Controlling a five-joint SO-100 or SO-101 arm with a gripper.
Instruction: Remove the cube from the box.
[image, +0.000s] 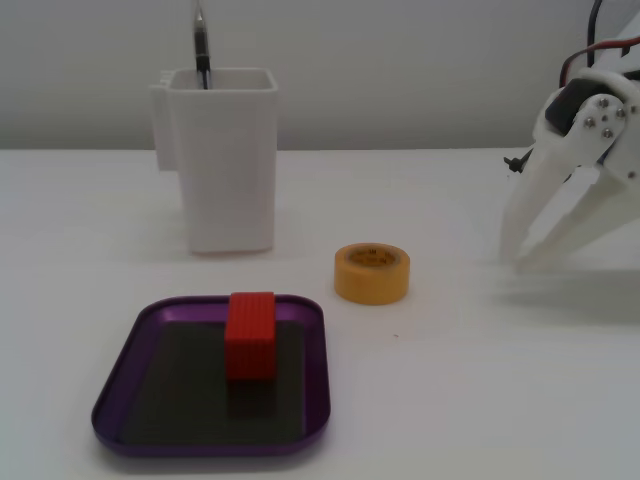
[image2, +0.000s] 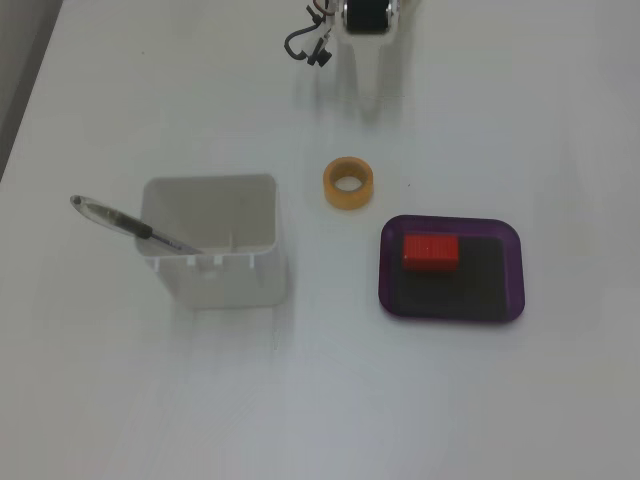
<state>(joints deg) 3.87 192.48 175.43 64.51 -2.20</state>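
Observation:
The red ribbed cube (image: 250, 335) stands upright inside the purple box (image: 200, 447), toward its far side in a fixed view. In the fixed view from above, the cube (image2: 431, 252) sits in the upper left part of the box (image2: 388, 282). My white gripper (image: 514, 258) is at the far right, fingers pointing down with tips together near the table, empty and well away from the box. It also shows at the top edge of the view from above (image2: 360, 70), pale against the table.
A yellow tape roll (image: 371, 275) lies between the box and the gripper, also seen from above (image2: 329, 186). A tall white square container (image: 230, 170) holding a pen (image: 201, 40) stands behind the box, to the left.

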